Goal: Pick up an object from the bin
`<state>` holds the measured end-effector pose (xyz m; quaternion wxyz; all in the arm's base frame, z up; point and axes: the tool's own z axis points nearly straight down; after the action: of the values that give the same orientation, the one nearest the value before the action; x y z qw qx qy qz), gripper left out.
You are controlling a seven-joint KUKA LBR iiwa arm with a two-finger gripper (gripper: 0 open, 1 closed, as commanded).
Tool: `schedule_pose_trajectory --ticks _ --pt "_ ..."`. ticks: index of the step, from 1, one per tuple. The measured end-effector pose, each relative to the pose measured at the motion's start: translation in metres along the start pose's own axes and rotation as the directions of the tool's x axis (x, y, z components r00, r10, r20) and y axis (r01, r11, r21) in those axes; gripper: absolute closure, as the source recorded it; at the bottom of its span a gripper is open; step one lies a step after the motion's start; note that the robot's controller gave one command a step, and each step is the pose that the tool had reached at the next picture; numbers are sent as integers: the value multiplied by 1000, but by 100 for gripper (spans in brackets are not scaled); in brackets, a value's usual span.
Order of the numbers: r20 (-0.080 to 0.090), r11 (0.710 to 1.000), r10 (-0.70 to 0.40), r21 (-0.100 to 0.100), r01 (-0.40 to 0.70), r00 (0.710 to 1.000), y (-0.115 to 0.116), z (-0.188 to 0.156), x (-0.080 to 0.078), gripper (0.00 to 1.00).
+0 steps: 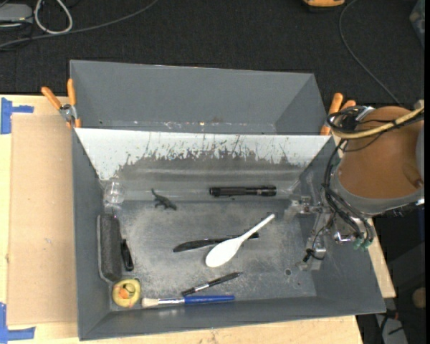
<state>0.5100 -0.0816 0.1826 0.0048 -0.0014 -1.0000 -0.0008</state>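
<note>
Spoon (233, 244), white, plastic: flat at the centre of the bin (193, 110) floor, bowl toward its front, handle angled toward its right rear, lying across a black utensil (193, 246).

Orange wrist cover (378, 156), looped cables (347, 224)

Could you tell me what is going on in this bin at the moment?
The robot arm reaches in from the right; its gripper sits low by the right wall of the grey metal bin, over bare floor and apart from every item. Nearest is a white plastic spoon lying across a black knife-shaped utensil in the middle. A black marker lies at the back, a blue-handled brush and a yellow tape roll at the front. Nothing appears lifted yet.
</note>
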Motion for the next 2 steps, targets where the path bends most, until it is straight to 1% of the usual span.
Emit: schedule_pose_trajectory --ticks 1,2 --pt "8 1000 -3 1 3 1000 0 -4 -2 0" --pt "10 1000 24 0 -24 1000 61 76 -17 0"
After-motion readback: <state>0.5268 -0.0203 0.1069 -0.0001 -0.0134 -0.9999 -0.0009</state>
